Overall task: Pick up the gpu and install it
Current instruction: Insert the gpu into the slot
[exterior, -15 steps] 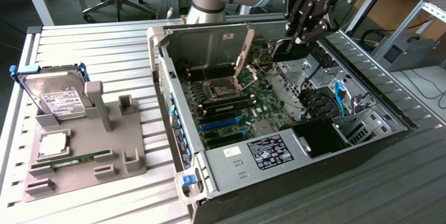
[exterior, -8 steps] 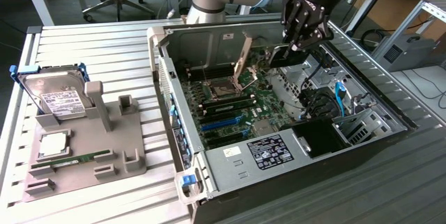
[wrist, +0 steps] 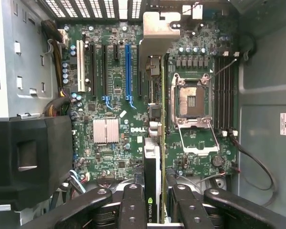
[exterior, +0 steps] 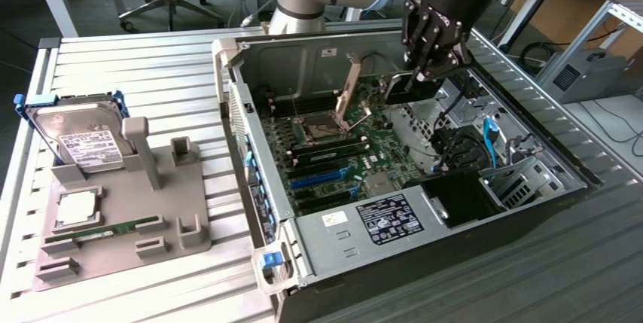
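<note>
The gpu (wrist: 152, 160) is seen edge-on in the wrist view: a thin card with a green and black edge label, upright between two black fingers (wrist: 132, 202). My gripper (wrist: 153, 193) is shut on it. In the exterior view the gripper (exterior: 424, 73) hangs inside the open computer case (exterior: 332, 236) with the dark gpu (exterior: 410, 91) below it, over the far part of the green motherboard (exterior: 342, 142). From the wrist, the card lies roughly in line with the expansion slots, near the black slot (wrist: 139, 71) beside the blue slot (wrist: 128, 71).
The CPU socket (wrist: 193, 102) with its raised metal frame (wrist: 158, 26) sits close by. A black shroud (wrist: 31, 157), drive cage and cables (exterior: 472, 150) crowd one side of the case. Outside, a grey holder (exterior: 150, 217) carries a hard drive (exterior: 78, 138) and a memory stick (exterior: 120, 227).
</note>
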Action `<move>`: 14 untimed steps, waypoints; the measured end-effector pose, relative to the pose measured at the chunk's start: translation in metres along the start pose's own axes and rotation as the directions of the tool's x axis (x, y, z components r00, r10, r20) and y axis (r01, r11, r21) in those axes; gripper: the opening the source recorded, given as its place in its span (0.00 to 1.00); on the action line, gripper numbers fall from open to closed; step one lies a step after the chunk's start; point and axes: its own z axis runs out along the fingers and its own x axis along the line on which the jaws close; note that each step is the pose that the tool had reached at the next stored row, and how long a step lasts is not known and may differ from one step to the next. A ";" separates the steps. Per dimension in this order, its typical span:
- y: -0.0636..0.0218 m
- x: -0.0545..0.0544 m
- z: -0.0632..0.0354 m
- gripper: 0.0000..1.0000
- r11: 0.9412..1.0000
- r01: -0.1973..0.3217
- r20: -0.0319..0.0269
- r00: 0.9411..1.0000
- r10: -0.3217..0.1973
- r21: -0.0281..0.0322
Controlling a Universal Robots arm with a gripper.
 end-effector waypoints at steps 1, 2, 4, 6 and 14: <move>0.0000 0.000 0.0011 0.27 1.000 0.000 0.000 1.000 0.000 0.000; 0.0000 0.000 0.0020 0.27 1.000 0.000 0.000 1.000 0.000 0.000; -0.0001 0.000 0.0038 0.27 1.000 0.000 0.000 1.000 0.000 0.000; -0.0001 0.000 0.0064 0.27 1.000 0.000 0.000 1.000 0.000 0.000; -0.0003 0.001 0.0198 0.27 1.000 0.000 0.000 1.000 0.000 0.000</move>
